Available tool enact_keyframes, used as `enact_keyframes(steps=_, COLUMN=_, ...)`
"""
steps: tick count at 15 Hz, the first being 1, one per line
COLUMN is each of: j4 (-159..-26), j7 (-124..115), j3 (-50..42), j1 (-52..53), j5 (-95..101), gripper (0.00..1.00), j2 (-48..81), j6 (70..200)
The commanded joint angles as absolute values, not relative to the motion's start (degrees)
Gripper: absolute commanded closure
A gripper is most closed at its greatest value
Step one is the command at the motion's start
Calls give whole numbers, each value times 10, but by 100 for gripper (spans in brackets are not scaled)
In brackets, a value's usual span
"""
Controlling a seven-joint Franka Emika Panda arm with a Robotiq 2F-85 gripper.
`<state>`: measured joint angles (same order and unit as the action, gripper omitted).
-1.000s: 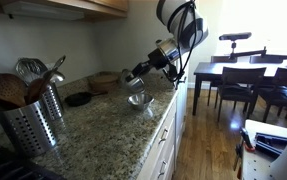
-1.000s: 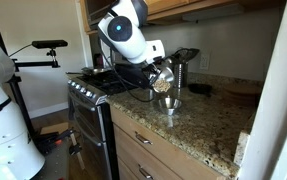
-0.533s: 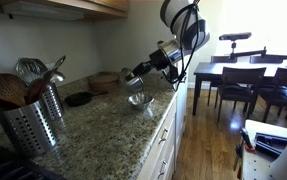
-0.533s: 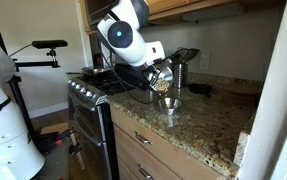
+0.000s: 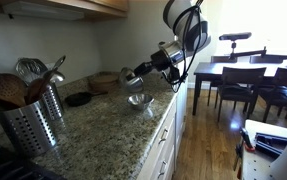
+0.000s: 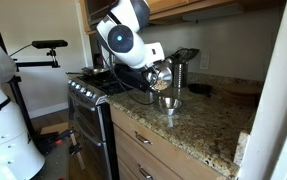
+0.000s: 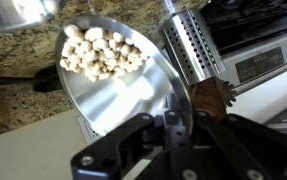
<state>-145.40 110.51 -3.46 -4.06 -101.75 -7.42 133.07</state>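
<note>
The robot arm reached over a speckled granite bench [image 5: 103,140] in a home kitchen. Its gripper [image 5: 135,76] was closed on the rim of a shallow steel dish [image 7: 118,95], holding it in the air above the bench. In the wrist view, the dish was tilted and a heap of pale, round pieces [image 7: 98,52] sat at its far end. The gripper's fingers [image 7: 171,118] pinched the near edge.

Just below the held dish, a small steel bowl [image 5: 137,100] stood on the bench. It showed in both exterior views, and its rim appeared at the top left corner of the wrist view. Whether anything lay in it could not be told.

A perforated metal utensil holder [image 5: 33,118] full of wooden spoons and whisks stood further along the bench. A dark flat dish [image 5: 78,99] lay near the wall. A stove [image 6: 88,95] adjoined the bench, and a dining table with chairs [image 5: 245,78] stood in the room beyond.
</note>
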Motion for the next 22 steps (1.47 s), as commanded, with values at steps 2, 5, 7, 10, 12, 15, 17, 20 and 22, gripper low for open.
enact_keyframes(steps=2, j4=-1481, j7=1139, j3=-43, j1=-53, j5=-1043, gripper=93, j2=-105, j6=1295)
enact_keyframes(steps=5, j4=-1484, j7=1149, j3=-45, j1=-57, j5=-1051, gripper=93, j2=-104, j6=1281)
enact_keyframes(steps=7, j4=-1486, j7=1158, j3=-48, j1=-58, j5=-1056, gripper=93, j2=-103, j6=1273)
enact_keyframes(steps=10, j4=-1489, j7=1165, j3=-50, j1=-62, j5=-1060, gripper=93, j2=-100, j6=1259)
enact_keyframes(steps=12, j4=-1492, j7=1170, j3=-52, j1=-65, j5=-1061, gripper=93, j2=-99, j6=1250)
enact_keyframes(steps=15, j4=-1497, j7=1178, j3=-56, j1=-67, j5=-1064, gripper=93, j2=-99, j6=1238)
enact_keyframes(steps=17, j4=-1500, j7=1183, j3=-58, j1=-69, j5=-1067, gripper=93, j2=-99, j6=1233)
enact_keyframes(steps=20, j4=-1506, j7=1191, j3=-61, j1=-73, j5=-1073, gripper=93, j2=-98, j6=1222)
enact_keyframes(steps=22, j4=-1508, j7=1194, j3=-63, j1=-75, j5=-1073, gripper=93, j2=-96, j6=1217)
